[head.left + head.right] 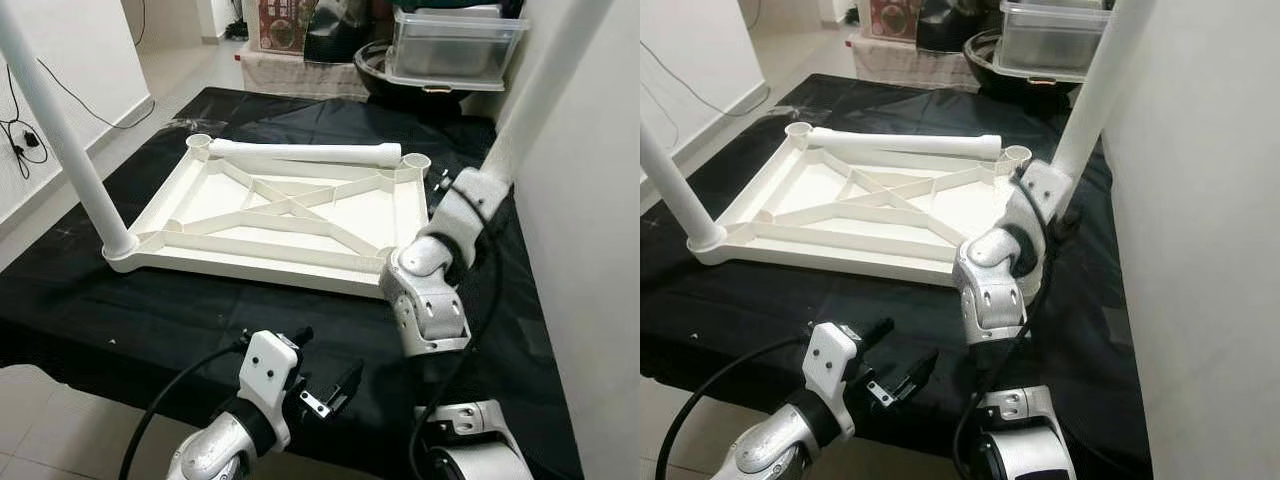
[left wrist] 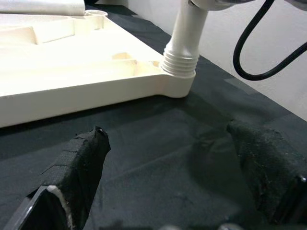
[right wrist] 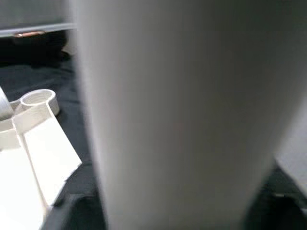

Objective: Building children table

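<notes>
Right gripper [image 1: 1055,205] clasps the leg [image 1: 1095,95] standing in the top's [image 1: 290,215] near-right socket, just below its fingers. Keep leg vertical w/ steady twist so threads seat. Left gripper [image 2: 168,172] spread, empty, hovering nr that corner.

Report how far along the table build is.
Done: one leg stands in the tabletop's near-left corner. In hand: the right arm is at a second leg, seated in the near-right corner. Left: a third leg lies across the top; both far sockets are empty.
</notes>
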Available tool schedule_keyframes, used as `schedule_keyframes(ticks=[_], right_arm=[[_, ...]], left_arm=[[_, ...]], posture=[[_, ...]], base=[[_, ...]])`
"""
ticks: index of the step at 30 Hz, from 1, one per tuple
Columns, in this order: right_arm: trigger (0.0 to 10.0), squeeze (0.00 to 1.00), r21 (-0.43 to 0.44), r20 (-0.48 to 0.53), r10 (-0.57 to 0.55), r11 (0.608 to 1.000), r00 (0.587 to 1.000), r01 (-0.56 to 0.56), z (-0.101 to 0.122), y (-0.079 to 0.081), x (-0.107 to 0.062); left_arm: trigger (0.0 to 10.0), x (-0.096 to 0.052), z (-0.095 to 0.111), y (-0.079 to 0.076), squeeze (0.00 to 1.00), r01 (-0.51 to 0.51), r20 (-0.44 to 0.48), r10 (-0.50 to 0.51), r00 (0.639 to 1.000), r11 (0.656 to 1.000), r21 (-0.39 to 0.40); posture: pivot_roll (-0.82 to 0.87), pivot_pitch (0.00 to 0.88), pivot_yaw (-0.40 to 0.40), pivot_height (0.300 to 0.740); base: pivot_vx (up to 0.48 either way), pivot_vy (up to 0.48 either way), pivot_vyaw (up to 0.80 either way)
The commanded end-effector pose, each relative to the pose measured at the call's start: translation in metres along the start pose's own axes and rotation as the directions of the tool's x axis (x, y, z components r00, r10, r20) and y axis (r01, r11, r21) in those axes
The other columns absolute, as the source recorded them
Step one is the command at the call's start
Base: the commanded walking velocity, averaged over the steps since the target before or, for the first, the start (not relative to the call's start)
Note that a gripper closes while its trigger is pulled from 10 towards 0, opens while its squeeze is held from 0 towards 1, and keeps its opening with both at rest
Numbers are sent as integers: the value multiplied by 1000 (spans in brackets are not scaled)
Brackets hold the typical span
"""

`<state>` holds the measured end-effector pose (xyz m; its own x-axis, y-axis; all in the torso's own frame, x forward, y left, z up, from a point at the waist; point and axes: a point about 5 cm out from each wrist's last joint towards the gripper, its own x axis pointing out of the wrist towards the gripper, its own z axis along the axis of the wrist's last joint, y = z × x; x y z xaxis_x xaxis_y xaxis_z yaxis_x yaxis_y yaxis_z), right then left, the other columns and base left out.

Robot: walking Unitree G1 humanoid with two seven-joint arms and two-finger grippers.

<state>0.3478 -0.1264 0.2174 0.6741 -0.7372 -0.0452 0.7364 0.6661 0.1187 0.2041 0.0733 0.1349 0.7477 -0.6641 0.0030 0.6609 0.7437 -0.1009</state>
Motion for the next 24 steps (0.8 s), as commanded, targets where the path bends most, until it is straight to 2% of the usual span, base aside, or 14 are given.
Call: schedule_keyframes(ticks=[1, 8, 9, 17, 24], right_arm=[[10000, 1000, 48, -212, 88, 996, 973, -79, -33, 19, -42], [10000, 1000, 47, -185, 91, 995, 978, -84, -31, 20, -43], [10000, 0, 54, -168, 108, 994, 980, -100, -29, 21, -43], [10000, 0, 99, -169, 264, 963, 950, -250, -26, 26, -49], [10000, 0, 85, -172, 344, 939, 923, -334, -31, 16, -47]], left_arm=[[10000, -1, -6, 1, 0, 1, -24, -1, 1000, 1000, -2], [10000, -1, -7, 1, 0, 3, -26, -3, 1000, 1000, -2], [10000, -1, -7, 1, 0, 3, -27, -3, 1000, 1000, -3], [10000, 0, -8, 2, 0, 6, -30, -6, 1000, 1000, -5], [10000, 1, -9, 3, 0, 5, -28, -5, 1000, 1000, -6]], posture=[[61, 104, -31, 740], [62, 104, -31, 740], [62, 104, -31, 740], [58, 105, -27, 740], [48, 99, -29, 740]], base=[[0, 0, 0], [0, 0, 0], [0, 0, 0], [0, 0, 0], [0, 0, 0]])
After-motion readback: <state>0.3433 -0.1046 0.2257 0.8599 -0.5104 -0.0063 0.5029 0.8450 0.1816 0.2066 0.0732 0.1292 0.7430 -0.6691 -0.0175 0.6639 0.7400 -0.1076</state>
